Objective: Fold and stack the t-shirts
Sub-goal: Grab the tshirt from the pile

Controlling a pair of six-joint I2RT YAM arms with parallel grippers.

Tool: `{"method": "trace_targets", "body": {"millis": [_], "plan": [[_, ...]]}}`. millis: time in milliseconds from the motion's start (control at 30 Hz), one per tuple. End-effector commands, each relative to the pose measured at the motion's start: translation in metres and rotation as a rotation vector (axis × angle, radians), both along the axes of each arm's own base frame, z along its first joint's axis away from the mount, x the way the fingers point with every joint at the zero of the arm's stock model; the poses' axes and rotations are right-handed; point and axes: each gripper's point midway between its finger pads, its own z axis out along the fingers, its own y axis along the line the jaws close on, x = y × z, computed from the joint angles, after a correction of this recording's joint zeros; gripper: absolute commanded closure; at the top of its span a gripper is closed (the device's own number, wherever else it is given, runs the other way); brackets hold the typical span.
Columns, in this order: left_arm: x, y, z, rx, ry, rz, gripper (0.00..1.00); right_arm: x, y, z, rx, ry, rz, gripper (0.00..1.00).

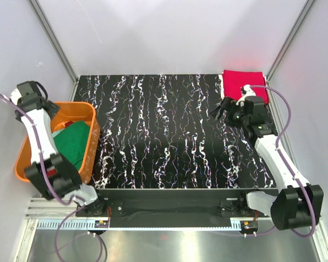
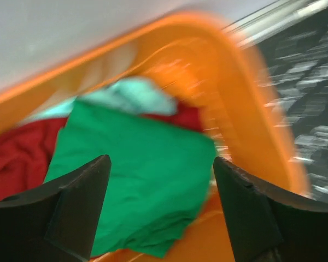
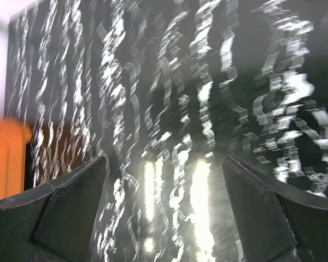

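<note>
A kelly green t-shirt (image 1: 71, 141) lies on top in the orange basket (image 1: 93, 117) at the table's left. In the left wrist view the green shirt (image 2: 136, 169) covers a red shirt (image 2: 16, 158), with a pale teal garment (image 2: 136, 93) behind them. My left gripper (image 2: 161, 164) is open and empty, hovering above the green shirt. A folded crimson red t-shirt (image 1: 243, 83) lies at the back right corner. My right gripper (image 1: 221, 107) is open and empty just left of it, over bare table (image 3: 164, 164).
The black marbled table (image 1: 164, 136) spans the middle. The orange basket's rim (image 2: 251, 109) is to the right of my left gripper, and the basket shows at the far left of the right wrist view (image 3: 5, 158). White walls enclose the back and sides.
</note>
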Motion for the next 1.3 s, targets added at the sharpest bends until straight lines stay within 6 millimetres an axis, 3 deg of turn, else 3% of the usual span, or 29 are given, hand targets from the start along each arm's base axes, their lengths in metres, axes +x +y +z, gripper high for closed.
{"method": "trace_targets", "body": {"millis": [0,100,267,367,533,667,700,767,800,933,1033,1067,1167,1267], "plan": [[-0.01,-0.005,-0.031,-0.124,0.087,0.054,0.24,-0.002,0.014,0.017,-0.049,-0.02,0.046,0.06],[0.005,0.003,-0.05,-0.148,0.086,0.084,0.37,-0.005,0.024,0.016,-0.039,-0.015,0.079,0.1],[0.012,-0.003,-0.104,-0.25,0.164,0.131,0.36,-0.009,0.026,0.018,-0.052,0.001,0.084,0.11],[0.009,-0.001,-0.133,-0.247,0.228,0.17,0.39,-0.011,0.028,0.03,-0.05,-0.02,0.088,0.11],[0.008,0.001,-0.164,-0.24,0.25,0.194,0.45,-0.014,0.028,0.035,-0.059,-0.027,0.095,0.12],[0.003,0.0,-0.175,-0.223,0.25,0.199,0.67,-0.015,0.03,0.03,-0.053,-0.012,0.102,0.15],[0.003,0.0,-0.173,-0.216,0.247,0.198,0.78,-0.015,0.031,0.028,-0.046,-0.003,0.101,0.16],[0.001,0.004,-0.16,-0.186,0.224,0.207,0.96,-0.014,0.035,0.026,-0.032,0.006,0.112,0.18],[0.0,0.004,-0.152,-0.175,0.217,0.21,1.0,-0.014,0.037,0.026,-0.028,0.007,0.115,0.18],[0.003,0.001,-0.093,-0.109,0.106,0.194,1.0,-0.014,0.045,0.025,-0.031,0.011,0.129,0.18],[0.002,-0.013,-0.035,-0.057,-0.017,0.159,1.0,-0.015,0.053,0.024,-0.041,0.021,0.147,0.18],[-0.002,-0.021,-0.008,-0.023,-0.078,0.142,1.0,-0.015,0.057,0.024,-0.05,0.023,0.158,0.18],[-0.014,-0.036,0.041,0.022,-0.198,0.117,1.0,-0.018,0.063,0.023,-0.069,0.038,0.17,0.18],[-0.023,-0.049,0.079,0.041,-0.3,0.085,1.0,-0.019,0.066,0.025,-0.086,0.037,0.181,0.18]]}}
